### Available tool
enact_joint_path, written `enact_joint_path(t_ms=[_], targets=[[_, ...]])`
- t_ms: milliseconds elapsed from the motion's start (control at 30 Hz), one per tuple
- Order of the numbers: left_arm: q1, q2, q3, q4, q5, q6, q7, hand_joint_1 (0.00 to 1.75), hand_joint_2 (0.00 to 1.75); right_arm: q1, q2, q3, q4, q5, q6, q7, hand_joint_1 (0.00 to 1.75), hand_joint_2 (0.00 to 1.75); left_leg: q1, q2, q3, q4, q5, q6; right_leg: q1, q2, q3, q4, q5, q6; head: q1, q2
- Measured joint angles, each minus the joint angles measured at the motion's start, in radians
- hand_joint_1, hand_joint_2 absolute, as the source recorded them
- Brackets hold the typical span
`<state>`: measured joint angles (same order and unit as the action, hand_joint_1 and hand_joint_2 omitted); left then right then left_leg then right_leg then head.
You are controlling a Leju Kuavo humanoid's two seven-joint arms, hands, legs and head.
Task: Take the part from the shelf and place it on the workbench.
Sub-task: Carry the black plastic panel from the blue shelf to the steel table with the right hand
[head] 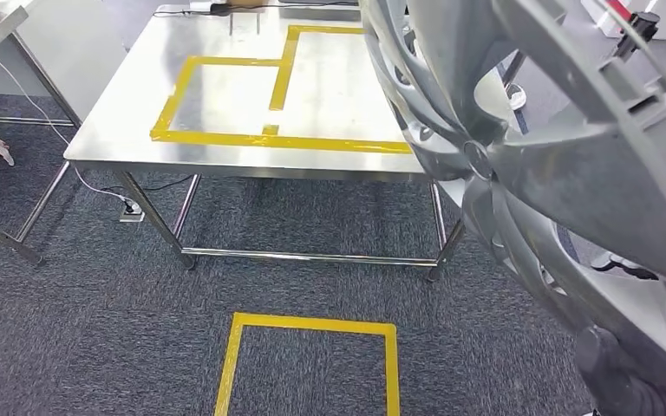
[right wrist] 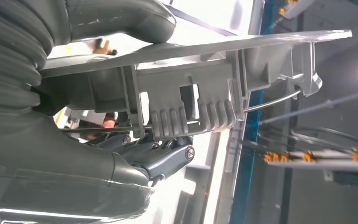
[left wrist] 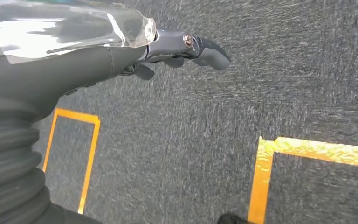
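Note:
The part is a large silver wheel cover (head: 520, 156) with curved spokes, held up close at the right of the head view, tilted, its edge overlapping the workbench's right end. In the right wrist view my right hand (right wrist: 98, 154) grips the cover's rim (right wrist: 191, 93), with the thumb (right wrist: 126, 18) on one face and the dark fingers (right wrist: 163, 156) on the ribbed underside. The steel workbench (head: 225, 95) stands ahead, marked with yellow tape outlines (head: 277, 139). My left hand (left wrist: 121, 56) hangs over the grey carpet with its fingers (left wrist: 205, 49) stretched out, holding nothing.
A yellow tape square (head: 308, 364) marks the carpet in front of the workbench. A white table (head: 17, 43) stands at the left, and a cable runs to a floor socket (head: 130, 210) under the bench. More tape outlines (left wrist: 265, 172) lie on the carpet below my left hand.

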<state>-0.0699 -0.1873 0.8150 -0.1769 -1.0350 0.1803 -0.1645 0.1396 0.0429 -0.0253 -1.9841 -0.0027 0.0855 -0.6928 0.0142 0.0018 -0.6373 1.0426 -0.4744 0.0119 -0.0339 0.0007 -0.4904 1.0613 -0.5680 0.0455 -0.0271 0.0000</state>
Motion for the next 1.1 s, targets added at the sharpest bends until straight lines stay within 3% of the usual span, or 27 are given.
enact_joint_path(t_ms=[67,133,200,233,300,367,433,500,567,667,700,733,800,833,900,933,1000,1067,1100], targets=[[-0.001,0.001,0.0,0.0,0.0,0.0,-0.001,0.0,1.75,0.0,0.0,0.0,0.0,0.0,0.0,0.0,1.75,1.75,0.002,-0.004,0.019,-0.007,-0.012,0.013,0.001,-0.001,-0.065,0.104,-0.006,0.001,0.013,0.0],[-0.001,0.002,0.0,-0.001,0.0,0.0,-0.001,0.0,1.75,0.002,0.0,0.001,0.0,0.0,-0.001,0.0,1.75,1.75,-0.002,-0.008,0.038,-0.008,-0.029,0.023,0.004,-0.001,-0.152,0.217,-0.055,0.0,0.024,0.0],[0.0,0.002,0.0,0.0,-0.001,0.0,-0.001,0.0,1.75,0.004,0.0,0.001,0.0,0.001,-0.002,0.0,1.75,1.75,-0.006,-0.013,0.064,-0.008,-0.05,0.026,0.009,-0.001,-0.201,0.242,-0.087,-0.004,0.031,0.0],[0.0,0.002,0.0,0.0,-0.002,-0.001,0.0,0.0,1.75,0.005,0.0,0.001,0.0,0.002,-0.002,0.0,1.75,1.75,-0.008,-0.015,0.079,-0.008,-0.06,0.026,0.011,-0.001,-0.203,0.209,-0.07,-0.009,0.034,0.0],[-0.001,0.002,0.0,0.0,-0.003,-0.001,0.002,0.0,1.75,0.006,-0.001,0.001,0.0,0.001,-0.002,0.0,1.75,1.75,-0.011,-0.019,0.11,-0.008,-0.082,0.024,0.018,0.0,-0.18,0.093,0.027,-0.024,0.041,0.0],[-0.001,0.001,0.0,0.0,-0.004,-0.001,0.003,0.0,1.75,0.01,-0.004,0.001,0.0,0.0,-0.003,0.0,1.75,1.75,-0.013,-0.022,0.126,-0.008,-0.101,0.013,0.027,0.001,-0.163,0.02,0.081,-0.034,0.044,0.0],[-0.001,-0.001,0.0,0.0,-0.004,-0.001,0.003,0.0,1.75,0.014,-0.005,0.001,-0.001,-0.002,-0.006,0.0,1.75,1.75,-0.014,-0.022,0.136,-0.004,-0.109,0.0,0.033,0.003,-0.156,0.01,0.084,-0.041,0.044,0.0],[-0.002,-0.002,0.0,0.0,-0.005,-0.001,0.004,0.0,1.75,0.017,-0.005,0.001,-0.003,-0.003,-0.01,0.0,1.75,1.75,-0.014,-0.018,0.137,0.015,-0.112,-0.008,0.028,0.003,-0.137,-0.002,0.098,-0.049,0.042,0.0],[-0.005,-0.002,-0.001,0.0,-0.007,0.0,0.004,0.0,1.75,0.019,-0.005,0.002,-0.004,-0.004,-0.011,0.0,1.75,1.75,-0.012,-0.013,0.095,0.087,-0.13,-0.017,0.023,0.002,-0.12,-0.011,0.095,-0.055,0.033,0.0],[-0.005,-0.002,-0.001,0.0,-0.012,0.0,0.004,0.0,1.75,0.025,-0.005,0.002,-0.006,-0.004,-0.015,0.0,1.75,1.75,-0.007,-0.012,-0.015,0.235,-0.191,-0.031,0.021,0.003,-0.111,-0.014,0.084,-0.06,0.019,0.0],[-0.004,-0.001,-0.001,0.0,-0.013,0.0,0.004,0.0,1.75,0.028,-0.005,0.002,-0.006,-0.004,-0.016,0.0,1.75,1.75,-0.006,-0.012,-0.036,0.245,-0.189,-0.032,0.021,0.004,-0.106,-0.014,0.079,-0.059,0.016,0.0],[-0.003,-0.001,-0.001,0.0,-0.014,0.0,0.004,0.0,1.75,0.031,-0.005,0.001,-0.006,-0.004,-0.018,0.0,1.75,1.75,-0.006,-0.012,-0.04,0.222,-0.164,-0.032,0.021,0.005,-0.098,-0.014,0.073,-0.058,0.013,0.0],[-0.003,0.0,-0.001,0.0,-0.016,0.0,0.004,0.0,1.75,0.034,-0.005,0.001,-0.006,-0.003,-0.019,0.0,1.75,1.75,-0.006,-0.012,-0.007,0.105,-0.075,-0.027,0.021,0.005,-0.082,-0.015,0.061,-0.054,0.009,0.0],[-0.003,0.0,-0.001,0.0,-0.017,0.0,0.004,0.0,1.75,0.035,-0.005,0.002,-0.007,-0.004,-0.019,0.0,1.75,1.75,-0.009,-0.011,0.01,0.05,-0.053,-0.024,0.021,0.005,-0.076,-0.016,0.056,-0.051,0.007,0.0],[-0.003,0.0,-0.001,-0.001,-0.019,0.0,0.004,0.0,1.75,0.035,-0.004,0.002,-0.009,-0.004,-0.019,-0.001,1.75,1.75,-0.014,-0.01,0.028,0.003,-0.046,-0.014,0.023,0.006,-0.073,-0.017,0.049,-0.041,0.005,0.0],[-0.002,0.0,-0.001,-0.001,-0.019,0.0,0.005,0.0,1.75,0.036,-0.004,0.001,-0.01,-0.004,-0.019,-0.001,1.75,1.75,-0.016,-0.01,0.029,0.003,-0.051,-0.008,0.024,0.007,-0.07,-0.018,0.047,-0.036,0.006,0.0],[-0.001,0.0,-0.001,-0.001,-0.02,0.0,0.005,0.0,1.75,0.037,-0.005,0.001,-0.013,-0.003,-0.02,-0.001,1.75,1.75,-0.012,-0.01,0.042,-0.006,-0.032,0.005,0.024,0.007,-0.065,-0.017,0.038,-0.024,0.007,0.0],[-0.002,0.0,-0.001,-0.001,-0.021,-0.001,0.005,0.0,1.75,0.039,-0.006,0.001,-0.015,-0.004,-0.021,-0.001,1.75,1.75,-0.007,-0.008,0.054,-0.016,-0.029,0.017,0.024,0.006,-0.087,0.035,0.009,-0.015,0.014,0.0],[-0.003,0.0,-0.001,-0.001,-0.021,-0.001,0.005,0.0,1.75,0.04,-0.006,0.001,-0.016,-0.004,-0.021,-0.001,1.75,1.75,-0.006,-0.007,0.057,-0.018,-0.031,0.021,0.023,0.005,-0.116,0.09,-0.015,-0.011,0.02,0.0]])
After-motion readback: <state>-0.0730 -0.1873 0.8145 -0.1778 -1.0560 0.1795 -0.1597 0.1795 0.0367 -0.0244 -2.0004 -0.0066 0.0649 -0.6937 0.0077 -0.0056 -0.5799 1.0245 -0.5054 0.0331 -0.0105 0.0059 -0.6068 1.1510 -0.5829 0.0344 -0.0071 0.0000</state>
